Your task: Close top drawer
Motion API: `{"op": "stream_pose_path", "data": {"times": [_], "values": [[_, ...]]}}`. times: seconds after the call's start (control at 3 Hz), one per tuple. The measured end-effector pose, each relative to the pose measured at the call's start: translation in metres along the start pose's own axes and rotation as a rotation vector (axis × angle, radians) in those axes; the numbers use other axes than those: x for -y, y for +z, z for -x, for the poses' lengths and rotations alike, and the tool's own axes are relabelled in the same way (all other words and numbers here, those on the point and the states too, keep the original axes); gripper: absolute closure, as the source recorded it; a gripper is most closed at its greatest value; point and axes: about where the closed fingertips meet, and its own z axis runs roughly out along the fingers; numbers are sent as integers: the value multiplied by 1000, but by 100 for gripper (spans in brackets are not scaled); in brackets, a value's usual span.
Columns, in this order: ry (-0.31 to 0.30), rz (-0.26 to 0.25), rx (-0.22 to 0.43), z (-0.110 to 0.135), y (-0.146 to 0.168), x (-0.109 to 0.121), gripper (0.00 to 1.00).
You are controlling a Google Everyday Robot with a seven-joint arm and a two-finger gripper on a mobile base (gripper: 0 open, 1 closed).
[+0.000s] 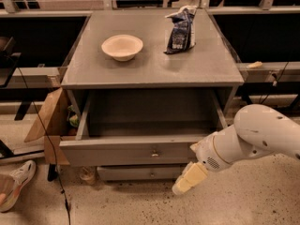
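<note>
The top drawer (117,150), a wide grey box with a small brass knob (154,152) at the centre of its plain front, is standing pulled well out from the grey cabinet (150,71), its front lying forward of the cabinet's top edge and its interior facing up toward the camera. The gripper (187,179), a cream-coloured piece at the end of the white arm (262,135), is hanging low at the right, just below and beside the right end of the drawer front and pointing down and leftward toward the speckled floor (140,205); it is released, but whether the wrist is touching the drawer front cannot be told. A lower drawer (136,172) is showing beneath the open one, sitting nearly flush. On the cabinet's top a pale bowl (122,46) is resting at the left and a dark crumpled snack bag (180,29) is leaning at the right, the two well apart. A cardboard box (49,121) is standing beside the cabinet's left flank, and a shoe (18,184) is lying on the floor near the left edge.
</note>
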Motion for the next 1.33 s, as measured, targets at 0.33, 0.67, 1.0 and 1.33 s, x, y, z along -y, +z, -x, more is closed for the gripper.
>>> {"op": "stream_pose_path", "data": {"times": [0.33, 0.67, 1.0, 1.33], "values": [[4, -19, -12, -2, -1, 13, 0], [4, -34, -20, -3, -2, 22, 19], [2, -93, -49, 5, -6, 65, 42], [2, -101, -53, 6, -7, 70, 71]]}}
